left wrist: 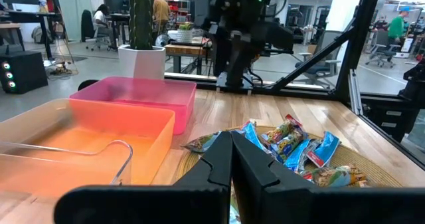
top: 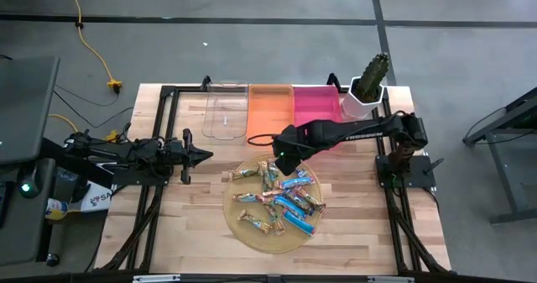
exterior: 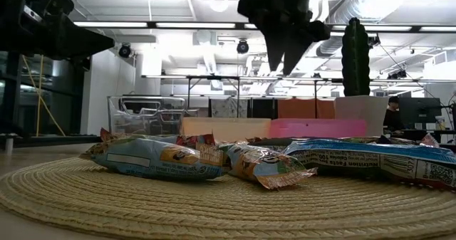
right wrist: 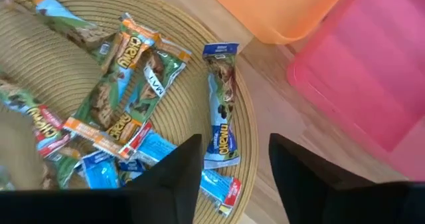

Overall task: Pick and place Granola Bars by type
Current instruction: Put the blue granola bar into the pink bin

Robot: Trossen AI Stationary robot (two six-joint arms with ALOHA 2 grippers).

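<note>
Several granola bars [top: 281, 197] in tan, green and blue wrappers lie in a loose heap on a round woven mat [top: 237, 233]. My right gripper [top: 284, 157] hangs above the mat's far edge, pointing steeply down, open and holding nothing. In the right wrist view its fingers [right wrist: 232, 154] stand on either side of a blue-ended bar [right wrist: 220, 114] that lies well below them near the mat's rim. In the low view the gripper [exterior: 283, 51] is high above the bars [exterior: 153, 158]. My left gripper [top: 201, 155] waits shut at the table's left, level, short of the mat.
Along the table's far edge stand a clear bin [top: 225, 111], an orange bin [top: 269, 108] and a pink bin [top: 316, 105]. A cactus in a white pot [top: 367, 88] stands to their right. Bare wood lies on either side of the mat.
</note>
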